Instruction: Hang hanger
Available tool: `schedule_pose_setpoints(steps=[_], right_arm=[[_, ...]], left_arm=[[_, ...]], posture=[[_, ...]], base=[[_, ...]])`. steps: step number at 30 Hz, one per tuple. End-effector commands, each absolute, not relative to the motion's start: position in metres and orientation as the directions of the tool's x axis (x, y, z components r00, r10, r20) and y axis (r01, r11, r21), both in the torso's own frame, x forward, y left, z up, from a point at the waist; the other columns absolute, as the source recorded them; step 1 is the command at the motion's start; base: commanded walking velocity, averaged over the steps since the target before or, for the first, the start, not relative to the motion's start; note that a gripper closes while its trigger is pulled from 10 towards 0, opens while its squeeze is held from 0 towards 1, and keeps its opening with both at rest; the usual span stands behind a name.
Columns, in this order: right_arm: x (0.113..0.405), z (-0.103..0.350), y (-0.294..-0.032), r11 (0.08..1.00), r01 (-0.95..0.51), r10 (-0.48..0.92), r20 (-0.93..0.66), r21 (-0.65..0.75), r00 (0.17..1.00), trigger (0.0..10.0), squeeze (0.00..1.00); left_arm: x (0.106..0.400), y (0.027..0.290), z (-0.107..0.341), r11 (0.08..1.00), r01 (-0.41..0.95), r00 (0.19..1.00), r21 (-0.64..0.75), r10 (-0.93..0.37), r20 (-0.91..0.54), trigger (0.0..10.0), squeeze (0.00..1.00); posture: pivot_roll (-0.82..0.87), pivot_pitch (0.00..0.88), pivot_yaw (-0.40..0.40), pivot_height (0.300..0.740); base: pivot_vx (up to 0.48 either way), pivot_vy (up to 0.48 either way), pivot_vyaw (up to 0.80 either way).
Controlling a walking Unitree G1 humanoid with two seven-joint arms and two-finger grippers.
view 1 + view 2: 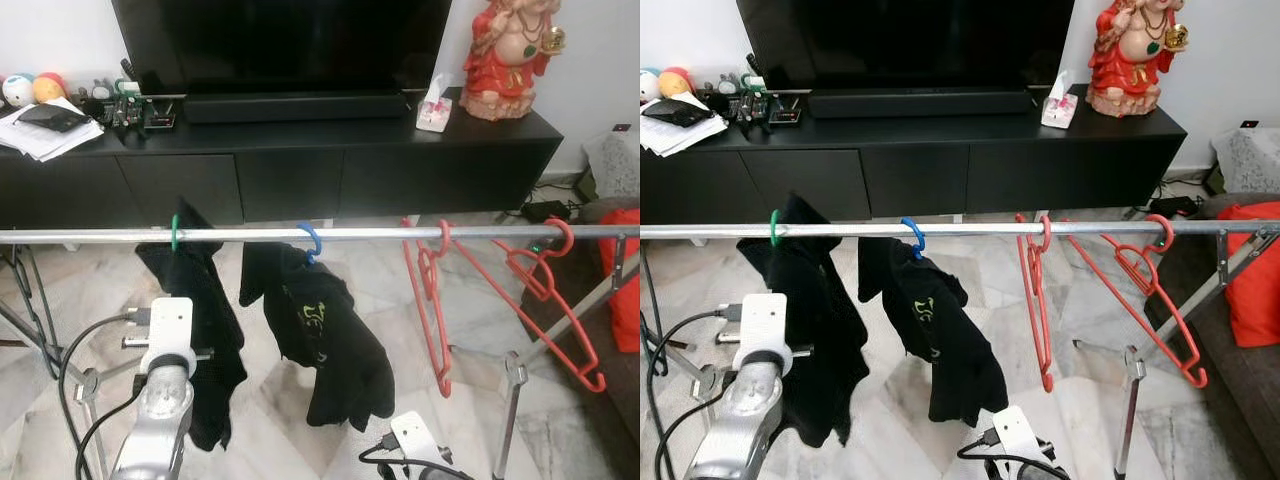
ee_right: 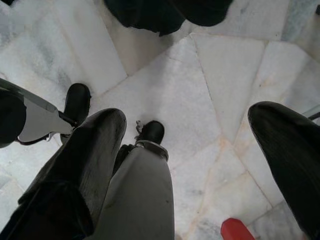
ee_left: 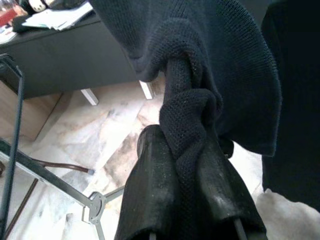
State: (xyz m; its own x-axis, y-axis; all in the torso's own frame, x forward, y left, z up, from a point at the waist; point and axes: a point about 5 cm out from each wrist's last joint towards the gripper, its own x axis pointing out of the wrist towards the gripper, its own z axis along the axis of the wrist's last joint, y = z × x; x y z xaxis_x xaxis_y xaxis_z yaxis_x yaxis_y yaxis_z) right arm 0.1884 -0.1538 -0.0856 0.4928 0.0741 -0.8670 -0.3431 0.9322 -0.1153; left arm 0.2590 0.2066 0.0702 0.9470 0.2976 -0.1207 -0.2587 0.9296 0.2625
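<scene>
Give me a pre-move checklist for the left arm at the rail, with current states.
1. Left gripper has cloth: ok, fingers shut on a twisted fold of the dark garment.
2. Green hook over the rail: ok, the garment hangs from it.
3. Blue hook on the rail: ok, with a second dark garment beside the first.
4. Red hangers hooked on: ok, hanging bare, toward the robot's right.
5. Right gripper free: ok, open, holding nothing, pointed at the floor.
6. Garment sitting square on its hanger: cannot tell, shoulders hidden by cloth.
</scene>
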Motion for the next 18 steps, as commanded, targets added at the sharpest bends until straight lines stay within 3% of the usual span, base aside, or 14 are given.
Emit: schedule_pose_setpoints(steps=[1,18], right_arm=[[0.187,-0.086,-0.155,0.934,-0.337,0.068,-0.868,-0.117,0.491,10.0,0.0],[0.192,-0.084,-0.155,0.94,-0.317,0.056,-0.861,-0.125,0.505,10.0,0.0]], left_arm=[[0.251,0.211,0.082,0.91,-0.255,0.96,0.327,0.279,-0.028,10.0,0.0],[0.214,0.22,0.061,0.902,-0.284,0.945,0.326,0.321,-0.065,10.0,0.0]], posture=[[-0.04,0.0,0.001,0.74],[-0.02,0.0,-0.012,0.74]], base=[[0.0,0.0,0.0],[0.0,0.0,0.0]])
